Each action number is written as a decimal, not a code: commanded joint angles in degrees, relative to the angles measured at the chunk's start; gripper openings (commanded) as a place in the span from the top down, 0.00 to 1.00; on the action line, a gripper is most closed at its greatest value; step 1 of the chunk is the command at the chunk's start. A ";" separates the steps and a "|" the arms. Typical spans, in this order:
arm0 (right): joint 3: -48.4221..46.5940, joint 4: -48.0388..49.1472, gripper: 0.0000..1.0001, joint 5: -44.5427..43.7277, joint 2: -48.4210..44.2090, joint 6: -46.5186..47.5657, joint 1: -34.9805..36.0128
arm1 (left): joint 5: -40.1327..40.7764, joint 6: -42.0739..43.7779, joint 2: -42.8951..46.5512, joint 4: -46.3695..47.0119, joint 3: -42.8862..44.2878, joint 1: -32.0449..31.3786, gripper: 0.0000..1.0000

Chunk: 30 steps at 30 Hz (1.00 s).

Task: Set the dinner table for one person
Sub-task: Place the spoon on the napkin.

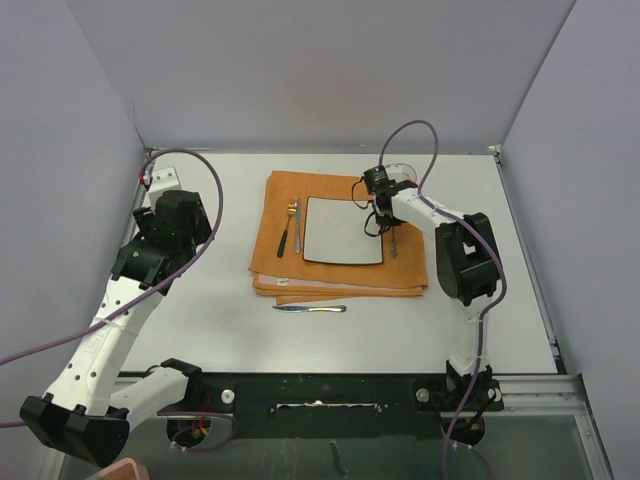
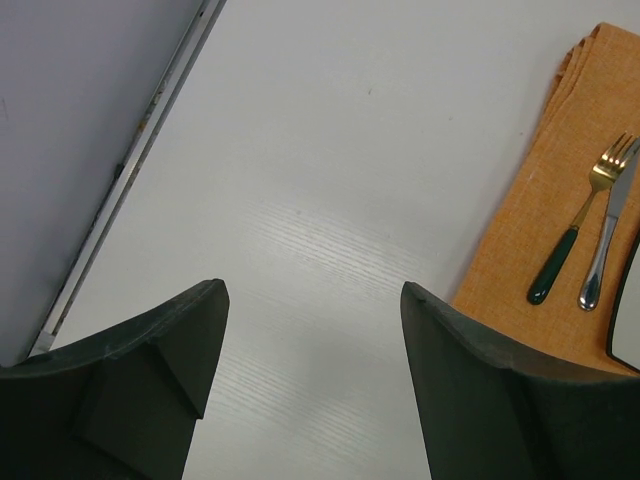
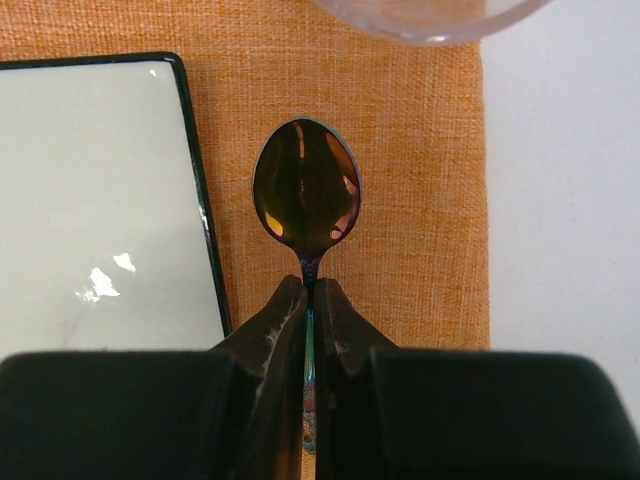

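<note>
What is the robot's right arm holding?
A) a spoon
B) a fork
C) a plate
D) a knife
A: in the right wrist view the right arm's fingers are pinched shut on the handle of a shiny spoon, whose bowl lies over the orange cloth beside the white plate.

White arms, purple cables, black left claw, right claw.

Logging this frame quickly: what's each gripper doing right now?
Left gripper: open, holding nothing.
Right gripper: shut on the spoon handle.
</note>
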<state>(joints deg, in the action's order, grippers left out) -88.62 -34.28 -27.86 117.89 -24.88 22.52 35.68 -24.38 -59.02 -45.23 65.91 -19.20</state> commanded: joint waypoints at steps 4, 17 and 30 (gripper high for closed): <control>-5.77 1.59 1.00 0.64 1.90 0.80 -0.03 | 2.58 1.87 0.98 1.89 1.59 -0.49 0.32; -7.10 1.15 1.00 0.84 5.17 0.45 -0.90 | 3.12 2.21 1.19 1.83 1.50 -0.23 0.32; -6.70 0.51 0.28 -0.86 -1.08 1.10 0.98 | 3.39 2.65 1.95 2.09 1.27 -0.03 0.32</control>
<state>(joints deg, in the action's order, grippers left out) -93.73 -35.07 -28.05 123.22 -24.21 21.80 37.74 -22.24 -58.98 -45.21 65.91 -19.40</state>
